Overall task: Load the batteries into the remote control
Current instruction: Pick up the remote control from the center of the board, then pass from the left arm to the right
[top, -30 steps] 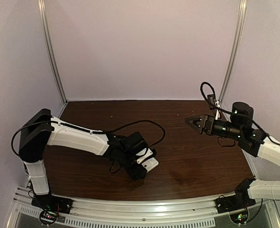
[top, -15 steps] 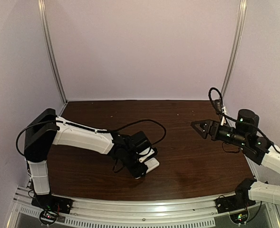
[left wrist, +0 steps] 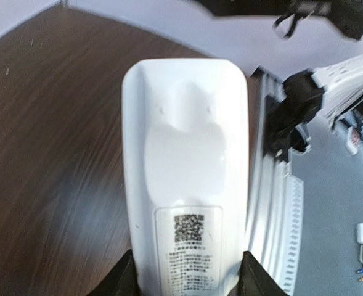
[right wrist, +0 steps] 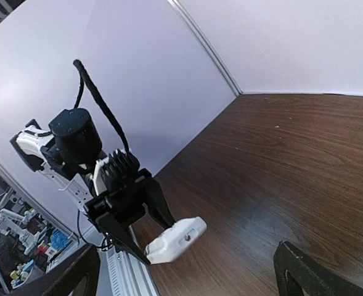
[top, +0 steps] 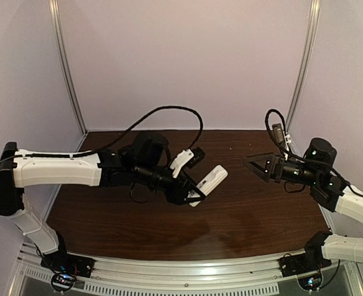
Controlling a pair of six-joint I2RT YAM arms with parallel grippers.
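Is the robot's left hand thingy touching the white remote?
Touching. In the left wrist view the left gripper has its jaws pressed against both sides of the remote control.

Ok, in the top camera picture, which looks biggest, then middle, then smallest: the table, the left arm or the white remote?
1. Table, largest.
2. Left arm.
3. Remote control, smallest, even held up nearer the camera.

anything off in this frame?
Nothing damaged or spilled. One oddity: no batteries show anywhere on the table, yet the left gripper holds the remote control tilted in the air, its back showing no open recess. The right gripper hangs empty, jaws open.
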